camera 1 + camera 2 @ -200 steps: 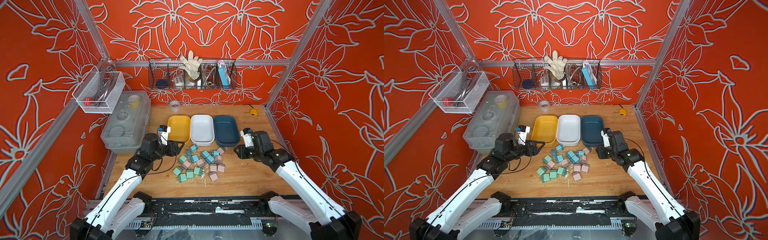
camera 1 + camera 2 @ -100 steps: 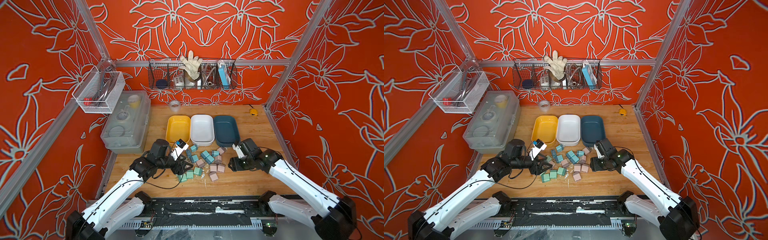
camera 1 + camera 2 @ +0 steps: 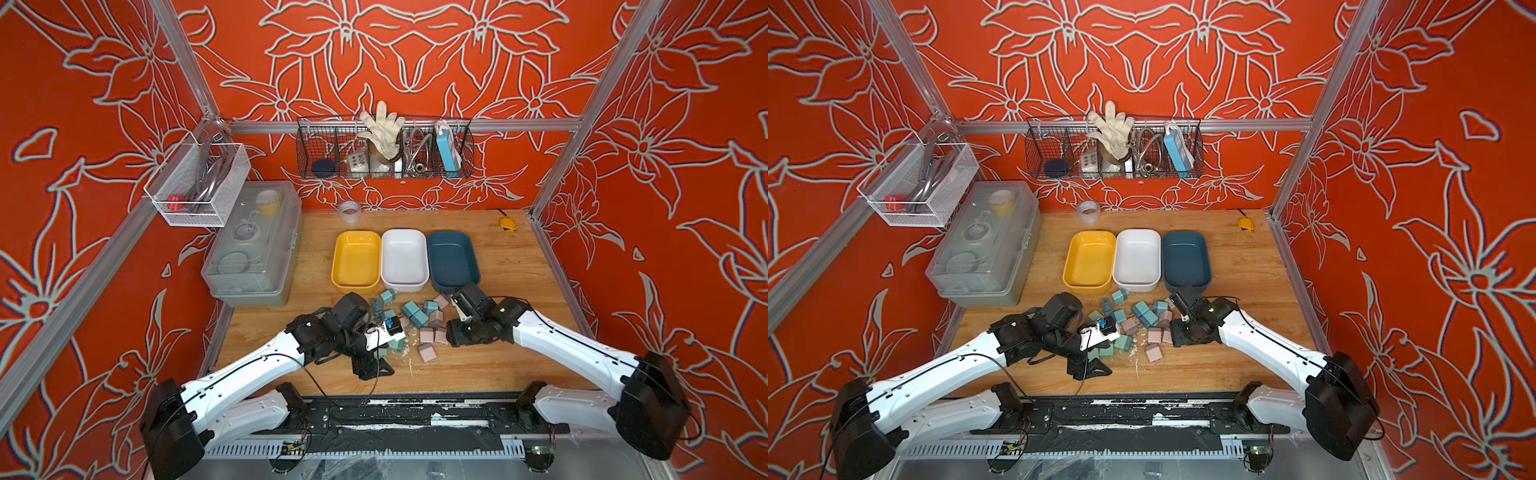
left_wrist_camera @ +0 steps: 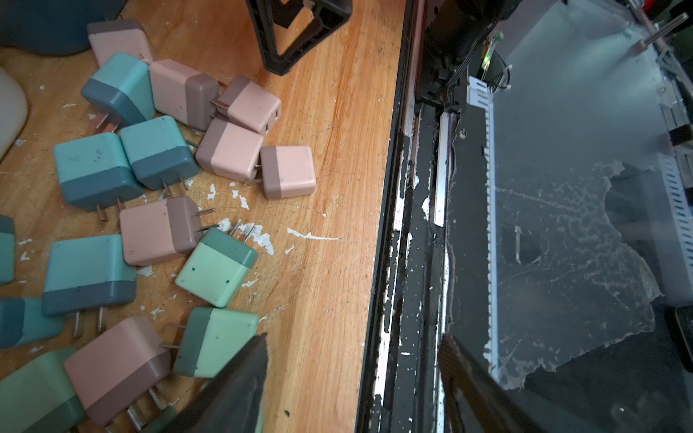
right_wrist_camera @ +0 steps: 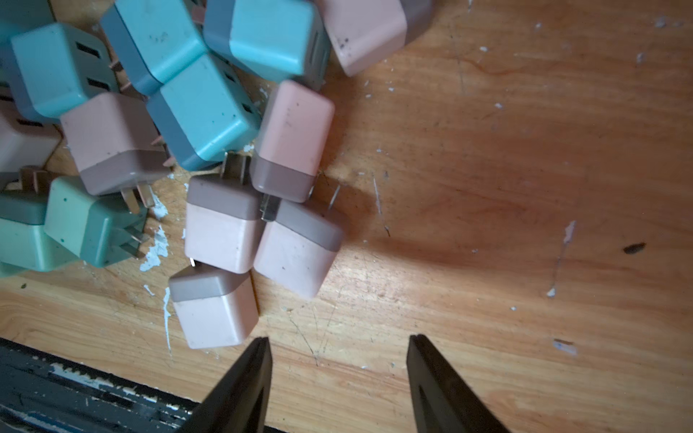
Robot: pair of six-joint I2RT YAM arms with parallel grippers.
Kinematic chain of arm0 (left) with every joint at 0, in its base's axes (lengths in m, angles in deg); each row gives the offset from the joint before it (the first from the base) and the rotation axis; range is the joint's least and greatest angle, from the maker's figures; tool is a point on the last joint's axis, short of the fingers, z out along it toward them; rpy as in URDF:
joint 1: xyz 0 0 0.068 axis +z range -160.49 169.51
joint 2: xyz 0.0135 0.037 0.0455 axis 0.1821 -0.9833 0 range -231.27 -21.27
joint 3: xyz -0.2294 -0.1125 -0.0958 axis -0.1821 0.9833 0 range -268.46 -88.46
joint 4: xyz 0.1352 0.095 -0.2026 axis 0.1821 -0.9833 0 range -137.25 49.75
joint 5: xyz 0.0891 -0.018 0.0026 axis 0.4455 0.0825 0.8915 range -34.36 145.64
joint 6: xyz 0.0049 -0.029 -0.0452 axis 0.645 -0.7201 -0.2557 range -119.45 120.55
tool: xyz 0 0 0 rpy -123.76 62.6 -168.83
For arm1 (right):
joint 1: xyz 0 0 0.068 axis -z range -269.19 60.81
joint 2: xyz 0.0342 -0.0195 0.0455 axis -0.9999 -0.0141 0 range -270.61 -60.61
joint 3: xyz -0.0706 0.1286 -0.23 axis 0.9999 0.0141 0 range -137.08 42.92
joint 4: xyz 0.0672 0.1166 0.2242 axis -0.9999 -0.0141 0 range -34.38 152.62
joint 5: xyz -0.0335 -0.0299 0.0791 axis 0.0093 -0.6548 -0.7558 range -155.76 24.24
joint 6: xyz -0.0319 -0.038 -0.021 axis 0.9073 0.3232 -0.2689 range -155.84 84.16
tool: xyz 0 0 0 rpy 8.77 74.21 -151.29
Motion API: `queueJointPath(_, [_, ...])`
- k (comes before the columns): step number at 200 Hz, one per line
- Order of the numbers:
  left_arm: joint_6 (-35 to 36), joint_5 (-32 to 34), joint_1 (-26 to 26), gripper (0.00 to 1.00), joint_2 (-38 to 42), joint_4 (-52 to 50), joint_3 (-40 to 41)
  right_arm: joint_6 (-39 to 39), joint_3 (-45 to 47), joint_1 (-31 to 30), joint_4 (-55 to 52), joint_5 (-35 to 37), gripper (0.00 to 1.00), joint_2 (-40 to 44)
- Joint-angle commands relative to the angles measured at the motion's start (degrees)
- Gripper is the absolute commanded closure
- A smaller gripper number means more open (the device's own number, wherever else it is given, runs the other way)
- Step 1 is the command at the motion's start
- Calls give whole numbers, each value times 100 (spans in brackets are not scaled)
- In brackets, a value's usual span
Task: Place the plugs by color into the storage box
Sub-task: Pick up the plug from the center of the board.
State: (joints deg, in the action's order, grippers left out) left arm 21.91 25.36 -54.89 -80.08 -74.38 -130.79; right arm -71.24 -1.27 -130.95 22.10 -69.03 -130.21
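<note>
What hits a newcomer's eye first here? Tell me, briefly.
The orange-red floral walls, then the jumble of mint, teal and pink plugs at mid-table. Behind it sit the yellow tray, white tray and dark blue tray, all empty, while the left gripper and right gripper hang open at the pile's edges.

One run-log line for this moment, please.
sorted: none yet | left gripper: open, empty, near green plug | right gripper: open, empty, near pink plug | yellow tray, white tray, blue tray: empty | plugs: on table
</note>
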Motion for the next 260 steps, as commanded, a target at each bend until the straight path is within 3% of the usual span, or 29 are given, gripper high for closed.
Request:
queueJointPath(1, [329,165,-52,27,-24,-135,-8,-269,109,-108,432,152,37,-134])
queueJointPath(111, [263,423,-65,27,147,380,342,-824,235,-407,1040,389,32,-871])
queueJointPath(260, [206,622,-70,27,144,535,428,-644,181,-514,1045,388,35,-1477])
